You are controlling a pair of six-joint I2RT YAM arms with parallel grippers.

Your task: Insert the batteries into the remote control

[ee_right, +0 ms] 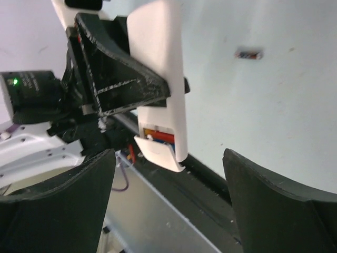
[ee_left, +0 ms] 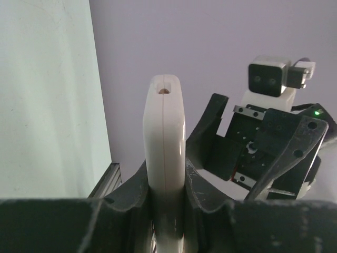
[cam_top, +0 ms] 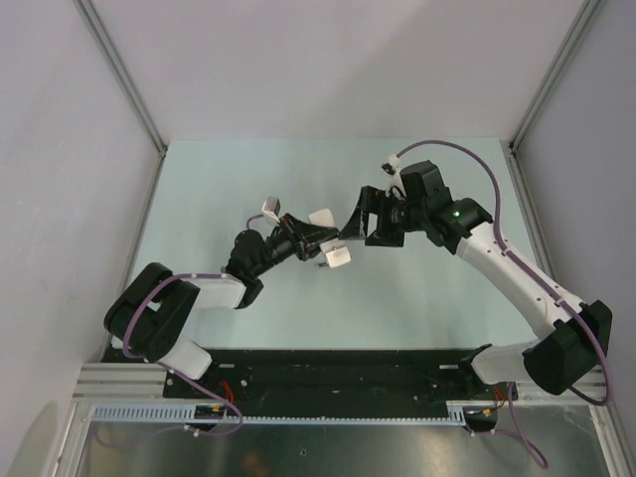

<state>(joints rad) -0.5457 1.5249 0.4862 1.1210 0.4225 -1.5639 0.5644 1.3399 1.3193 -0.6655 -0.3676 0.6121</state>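
Left tool (ee_left: pixel 166 176) clamps remote control (ee_left: pixel 164 132); right tool (ee_right: pixel 168 161) gapes wide, its camera revealing batteries (ee_right: pixel 159 136)

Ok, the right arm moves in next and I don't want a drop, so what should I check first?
1. Left gripper clamped on remote control: ok.
2. Right gripper open: ok.
3. Battery compartment closed: not ok, loaded batteries show.
4. Those batteries fully seated: cannot tell.
5. Every battery loaded: not ok, a loose battery lies on the table.
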